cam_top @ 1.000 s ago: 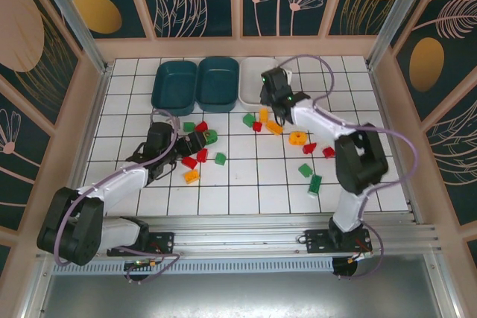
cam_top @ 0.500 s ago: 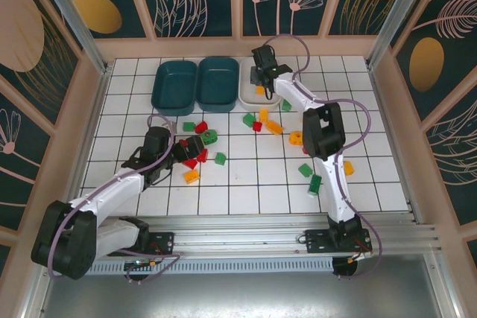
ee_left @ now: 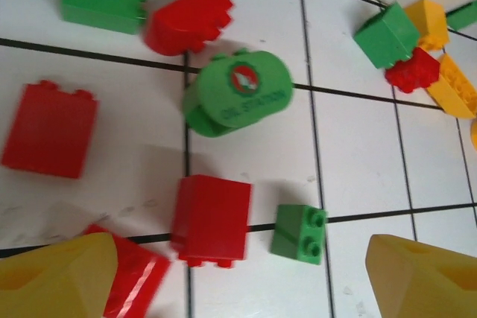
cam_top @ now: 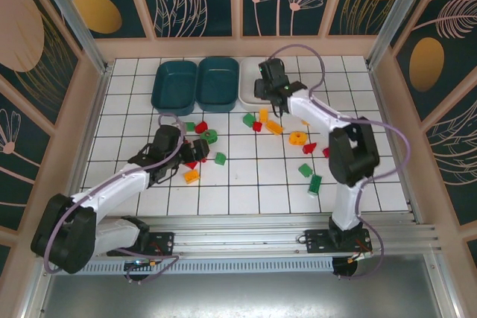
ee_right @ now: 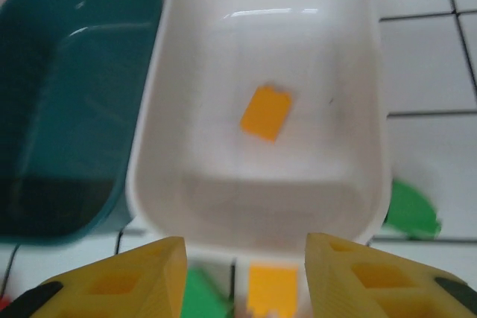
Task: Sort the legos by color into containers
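Observation:
Red, green and orange-yellow legos lie scattered on the white tiled floor (cam_top: 246,176). My left gripper (cam_top: 195,148) (ee_left: 238,281) hangs open over a cluster of them. A red brick (ee_left: 211,219) and a small green brick (ee_left: 299,231) lie between its yellow fingers (ee_left: 56,277), and neither is gripped. My right gripper (cam_top: 262,94) (ee_right: 246,277) stands open at the near rim of the white container (cam_top: 252,83) (ee_right: 179,72). One orange-yellow brick (ee_right: 265,112) lies inside that container. Two dark teal containers (cam_top: 174,86) (cam_top: 218,83) stand to its left.
More legos lie around the middle and right: a round green piece (ee_left: 237,93), an orange brick (cam_top: 191,176), an orange piece (cam_top: 297,138), red ones (cam_top: 328,152) and green ones (cam_top: 314,184). A raised wooden wall (cam_top: 238,46) borders the floor behind the containers.
The right gripper carried an orange-yellow brick over the white container, let it go there and drew back to the near rim. The left gripper hovered over the red bricks.

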Tool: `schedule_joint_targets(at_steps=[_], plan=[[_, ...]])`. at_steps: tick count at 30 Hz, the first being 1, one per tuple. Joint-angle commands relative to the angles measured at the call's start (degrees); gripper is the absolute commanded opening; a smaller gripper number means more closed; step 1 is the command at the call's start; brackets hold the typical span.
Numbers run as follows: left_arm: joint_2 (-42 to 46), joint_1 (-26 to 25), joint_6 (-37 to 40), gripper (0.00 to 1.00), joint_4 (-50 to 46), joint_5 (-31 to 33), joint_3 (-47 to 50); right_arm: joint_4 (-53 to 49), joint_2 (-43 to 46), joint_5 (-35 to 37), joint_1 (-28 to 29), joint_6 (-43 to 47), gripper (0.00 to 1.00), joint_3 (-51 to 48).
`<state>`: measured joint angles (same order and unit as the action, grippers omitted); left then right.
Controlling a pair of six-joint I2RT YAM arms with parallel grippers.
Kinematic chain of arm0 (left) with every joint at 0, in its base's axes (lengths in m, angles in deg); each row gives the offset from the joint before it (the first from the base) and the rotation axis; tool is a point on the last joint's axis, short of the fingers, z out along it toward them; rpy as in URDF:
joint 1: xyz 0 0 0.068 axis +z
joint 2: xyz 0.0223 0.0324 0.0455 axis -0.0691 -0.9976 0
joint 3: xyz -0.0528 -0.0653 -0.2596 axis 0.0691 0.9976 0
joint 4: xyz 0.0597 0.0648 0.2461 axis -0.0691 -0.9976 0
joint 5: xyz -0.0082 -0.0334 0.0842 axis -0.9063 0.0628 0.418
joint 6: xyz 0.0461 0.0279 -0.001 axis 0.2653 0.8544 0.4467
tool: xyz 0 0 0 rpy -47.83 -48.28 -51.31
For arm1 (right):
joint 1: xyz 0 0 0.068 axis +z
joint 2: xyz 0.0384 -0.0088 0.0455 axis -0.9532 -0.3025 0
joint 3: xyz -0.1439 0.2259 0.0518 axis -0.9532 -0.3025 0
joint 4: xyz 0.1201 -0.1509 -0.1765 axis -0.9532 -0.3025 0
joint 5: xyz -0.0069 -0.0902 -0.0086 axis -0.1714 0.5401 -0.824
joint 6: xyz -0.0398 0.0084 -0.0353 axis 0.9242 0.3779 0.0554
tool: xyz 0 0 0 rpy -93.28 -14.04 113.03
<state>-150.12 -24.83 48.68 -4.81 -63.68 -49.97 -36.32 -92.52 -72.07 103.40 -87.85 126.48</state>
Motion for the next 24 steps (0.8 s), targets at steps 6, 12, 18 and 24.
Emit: schedule_joint_targets(at_steps=[6, 12, 18, 24], plan=[[1.29, -2.84, -6.44, 0.93, -10.05, 10.97, 2.99, 8.34, 12.28, -1.09, 2.57, -5.62, 0.47, -21.73], [-3.48, -4.05, -6.7, 0.99, -10.14, 10.93, 3.11, 8.1, 14.37, 0.54, 2.51, -4.59, 0.51, -24.58], [-6.14, -4.78, -4.6, 0.92, -8.52, 8.0, 3.83, 8.22, 15.2, 0.96, 2.4, -3.97, 0.51, -24.69], [-5.36, -5.05, -4.22, 0.9, -7.57, 6.8, 3.88, 9.45, 13.06, -2.98, 3.77, -3.56, 0.51, -23.47]])
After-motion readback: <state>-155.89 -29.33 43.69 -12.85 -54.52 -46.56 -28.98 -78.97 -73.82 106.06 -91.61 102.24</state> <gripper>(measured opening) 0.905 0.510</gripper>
